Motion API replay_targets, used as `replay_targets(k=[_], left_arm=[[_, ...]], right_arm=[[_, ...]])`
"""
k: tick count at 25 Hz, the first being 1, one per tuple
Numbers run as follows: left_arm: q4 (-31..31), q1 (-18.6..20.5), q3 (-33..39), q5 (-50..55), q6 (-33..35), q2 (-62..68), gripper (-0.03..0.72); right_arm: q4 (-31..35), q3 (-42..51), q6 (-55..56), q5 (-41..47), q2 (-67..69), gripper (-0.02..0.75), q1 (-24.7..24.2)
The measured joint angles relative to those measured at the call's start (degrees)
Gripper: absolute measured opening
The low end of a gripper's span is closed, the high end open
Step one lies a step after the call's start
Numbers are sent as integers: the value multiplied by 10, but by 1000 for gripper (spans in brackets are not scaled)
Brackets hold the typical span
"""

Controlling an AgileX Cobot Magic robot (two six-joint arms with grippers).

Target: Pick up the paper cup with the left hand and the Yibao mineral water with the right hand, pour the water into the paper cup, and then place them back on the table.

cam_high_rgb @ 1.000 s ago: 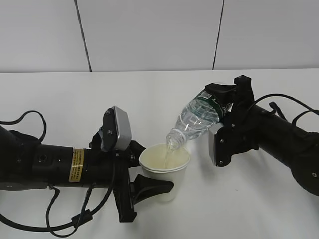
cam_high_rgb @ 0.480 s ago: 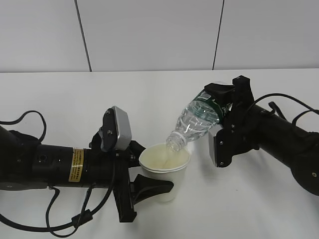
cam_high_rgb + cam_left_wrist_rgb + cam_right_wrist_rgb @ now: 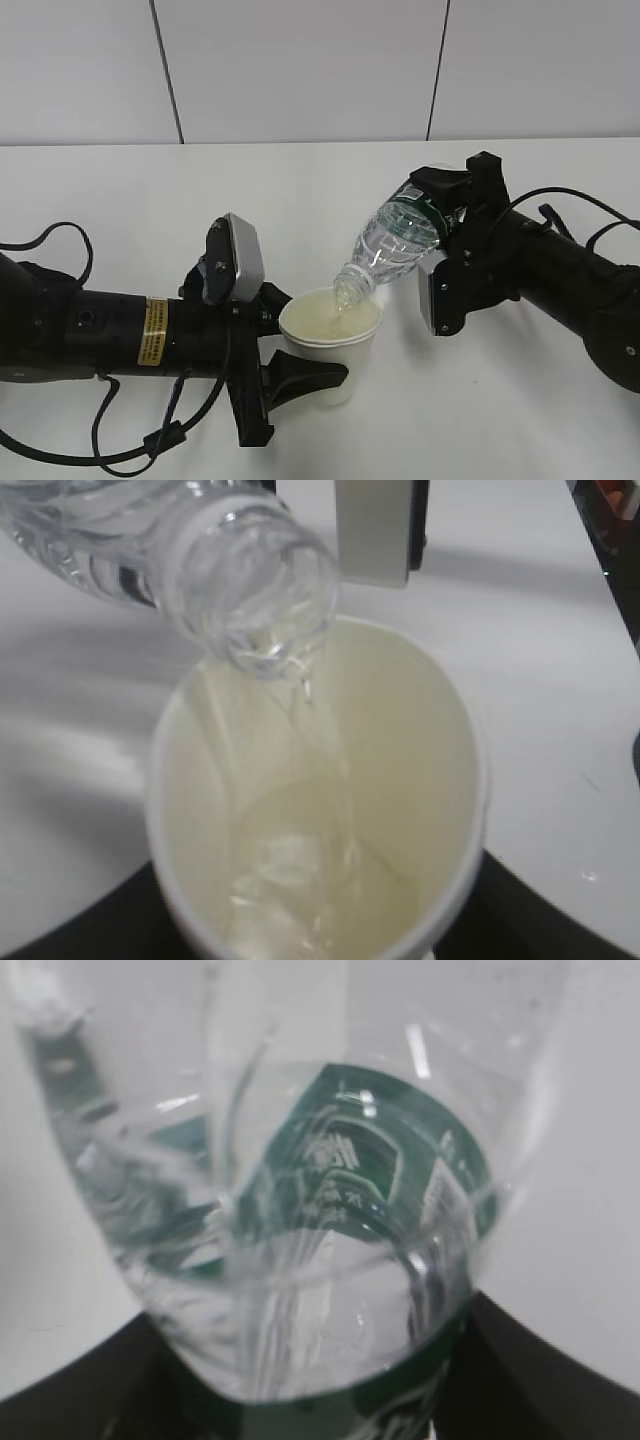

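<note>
The cream-white tapered paper cup is clamped by the yellow-stickered left gripper. The clear ribbed green-labelled bottle is clamped by the right gripper and tilted, with water poured into the cup.

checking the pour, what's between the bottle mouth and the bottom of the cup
A thin stream of water falls from the Yibao mineral water mouth into the paper cup; nothing else. The left wrist view shows it.

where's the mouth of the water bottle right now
In the exterior view, the bottle's mouth sits centre-right, tilted down just above the paper cup rim, on its right side.
</note>
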Motion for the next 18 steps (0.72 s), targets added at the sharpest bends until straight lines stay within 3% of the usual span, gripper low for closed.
replay_targets(k=[18], left_arm=[[1,0,0,3,0,0,421]], right_arm=[[0,0,-14,0,0,415,0]])
